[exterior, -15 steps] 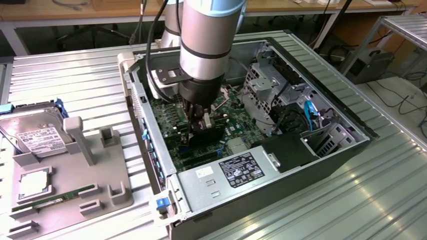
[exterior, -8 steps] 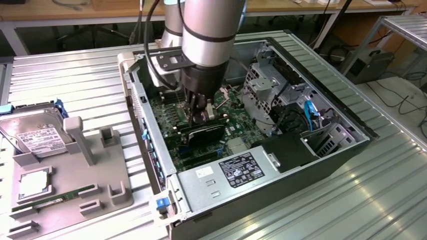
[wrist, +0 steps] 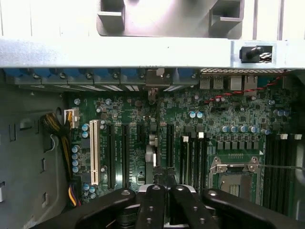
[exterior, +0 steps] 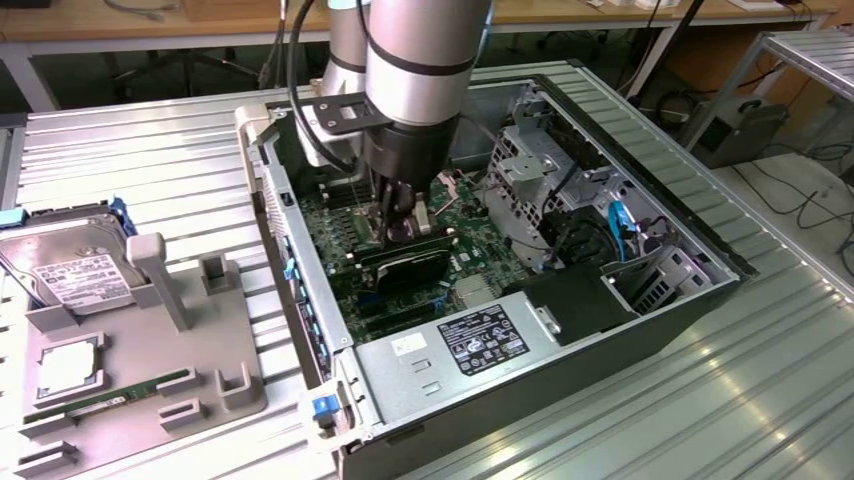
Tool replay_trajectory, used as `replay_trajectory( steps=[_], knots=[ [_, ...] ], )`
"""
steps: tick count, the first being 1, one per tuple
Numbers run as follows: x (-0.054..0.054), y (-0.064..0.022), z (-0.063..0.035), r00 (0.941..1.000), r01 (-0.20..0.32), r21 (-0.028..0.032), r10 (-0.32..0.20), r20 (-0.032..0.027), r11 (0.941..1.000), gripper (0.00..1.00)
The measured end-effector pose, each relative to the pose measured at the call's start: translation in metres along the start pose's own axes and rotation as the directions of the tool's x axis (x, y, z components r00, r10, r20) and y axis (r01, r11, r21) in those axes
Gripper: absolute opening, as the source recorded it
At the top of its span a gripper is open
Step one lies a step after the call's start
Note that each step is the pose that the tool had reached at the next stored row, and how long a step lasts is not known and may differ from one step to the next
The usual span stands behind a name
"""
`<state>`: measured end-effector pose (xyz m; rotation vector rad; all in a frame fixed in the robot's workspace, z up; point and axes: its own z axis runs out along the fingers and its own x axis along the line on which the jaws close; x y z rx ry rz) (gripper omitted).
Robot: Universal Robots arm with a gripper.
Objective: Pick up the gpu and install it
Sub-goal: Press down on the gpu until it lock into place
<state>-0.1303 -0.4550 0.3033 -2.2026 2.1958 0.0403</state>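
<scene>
The gpu [exterior: 408,268] is a thin black card standing on edge on the green motherboard [exterior: 340,235] inside the open computer case. My gripper [exterior: 400,228] comes down from above and is shut on the card's upper edge. In the wrist view the gpu [wrist: 153,151] appears edge-on as a narrow strip among the black expansion slots [wrist: 125,153]. Its metal bracket end [wrist: 155,79] sits against the case's rear wall. The black fingers [wrist: 153,206] of the gripper [wrist: 167,202] stand close together over the card.
The case wall [exterior: 287,250] rises at the exterior view's left of the board. The power supply [exterior: 474,338] and drive cage [exterior: 534,160] crowd the other sides. Outside the case, a grey fixture [exterior: 160,340] holds a hard drive [exterior: 74,275] and a green RAM stick [exterior: 110,395].
</scene>
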Motion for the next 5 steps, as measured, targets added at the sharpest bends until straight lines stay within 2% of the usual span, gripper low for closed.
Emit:
replay_trajectory(
  steps=[5],
  knots=[
    [0.0, 0.0, 0.0, 1.0, 0.0, 0.0, 0.0, 0.0, 1.0, 0.13]
  ],
)
